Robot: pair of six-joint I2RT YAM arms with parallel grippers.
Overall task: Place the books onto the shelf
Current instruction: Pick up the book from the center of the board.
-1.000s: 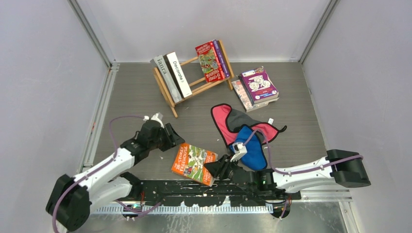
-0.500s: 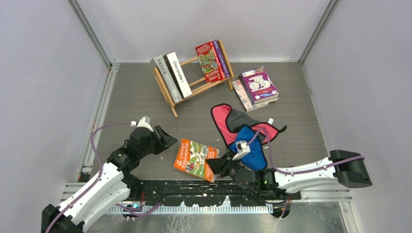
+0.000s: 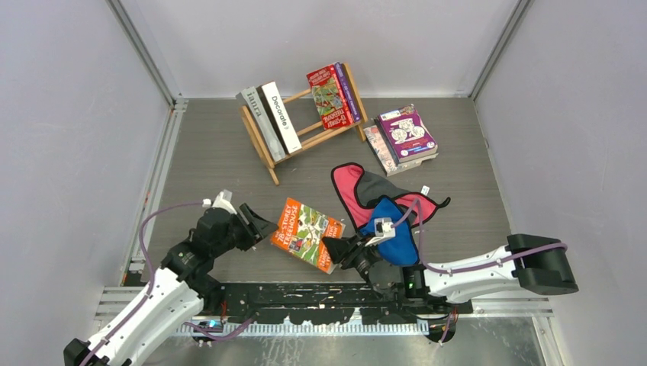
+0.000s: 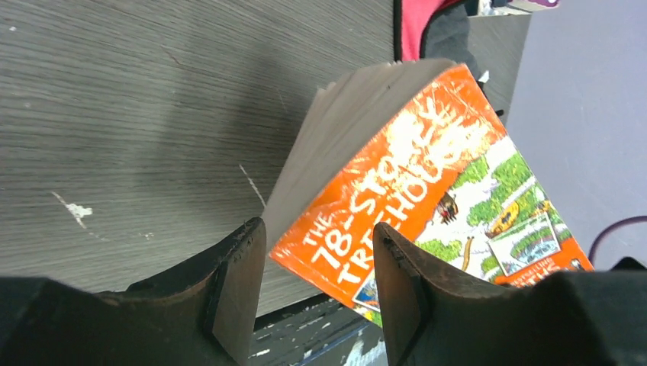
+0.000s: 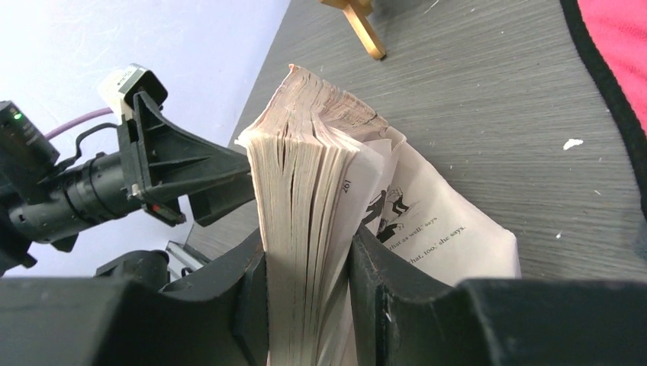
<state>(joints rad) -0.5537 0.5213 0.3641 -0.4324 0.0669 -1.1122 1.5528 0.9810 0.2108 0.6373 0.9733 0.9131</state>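
Currently the step in hand is picking up one orange book (image 3: 307, 235) from the desk (image 3: 214, 160). It sits close to the arms, well apart from the shelf (image 3: 305, 131) at the far side. The right fingers (image 5: 381, 293) are clenched on the book's page block and hold it tilted on edge, with a few loose pages splayed outside the grip. The left fingers (image 4: 236, 290) are released, spread either side of the book's near corner without pressing on it.

By my judgement, the next move calls for the left fingers to close on that corner, so the book is squared up and the stray pages gathered. Then it would need carrying to the shelf's open middle gap and setting upright there.

Counted:
- **Shelf:** one.
- **Books in the shelf:** four. A grey book (image 3: 250, 114) and a white Decorate book (image 3: 278, 114) stand at its left end. A red-covered book (image 3: 326, 95) and a purple-spined book (image 3: 343, 90) stand at its right end.
- **Books stacked on the desk:** just right of the shelf, a purple-covered book (image 3: 408, 131) lies over a pink-floral book (image 3: 378, 146). Any further books beneath cannot be counted.
- **Cloth pieces:** two, a red cloth (image 3: 347, 191) with its grey reverse side folded over and a blue cloth (image 3: 397, 236), overlapping just right of the orange book.
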